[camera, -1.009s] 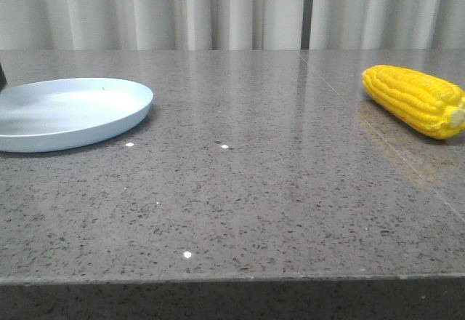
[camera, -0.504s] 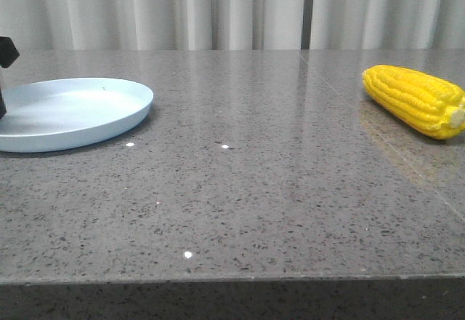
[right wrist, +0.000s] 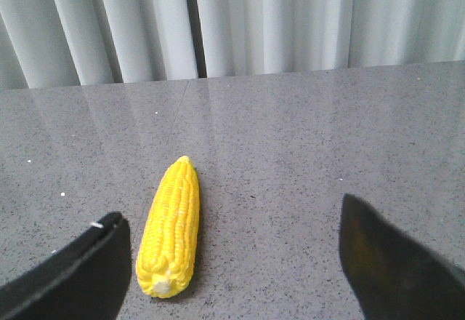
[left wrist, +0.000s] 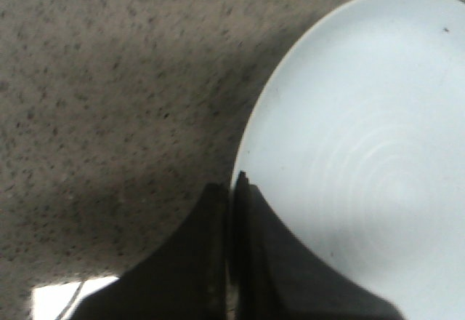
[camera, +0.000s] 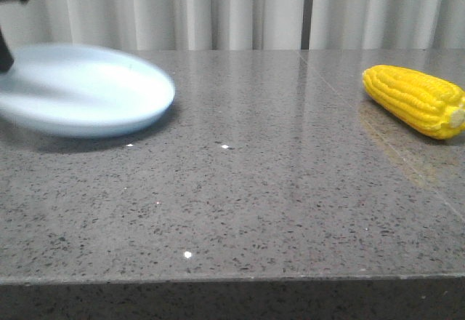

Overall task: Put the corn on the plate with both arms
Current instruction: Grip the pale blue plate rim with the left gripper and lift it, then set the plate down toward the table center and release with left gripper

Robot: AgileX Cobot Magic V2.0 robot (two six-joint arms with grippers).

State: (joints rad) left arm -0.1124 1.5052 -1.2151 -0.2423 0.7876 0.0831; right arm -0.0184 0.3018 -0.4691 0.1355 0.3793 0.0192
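Plate [camera: 87, 91] newly lifted, motion-blurred, left gripper [left wrist: 231, 189] mostly off-frame.

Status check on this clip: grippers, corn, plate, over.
Left gripper shut on plate rim, plate lifted, blurred. Right gripper open, empty. Corn on table, untouched. Nothing in the way.

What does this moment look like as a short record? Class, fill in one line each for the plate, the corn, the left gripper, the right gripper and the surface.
plate: pale blue plate, blurred, lifted off the table at front-view left, empty
corn: yellow corn lying on the table at far right, untouched, pale stub toward the right edge
left gripper: left gripper shut on the plate's rim
right gripper: right gripper open, above the table, corn beside one finger, no contact
surface: grey speckled table, pale curtain behind
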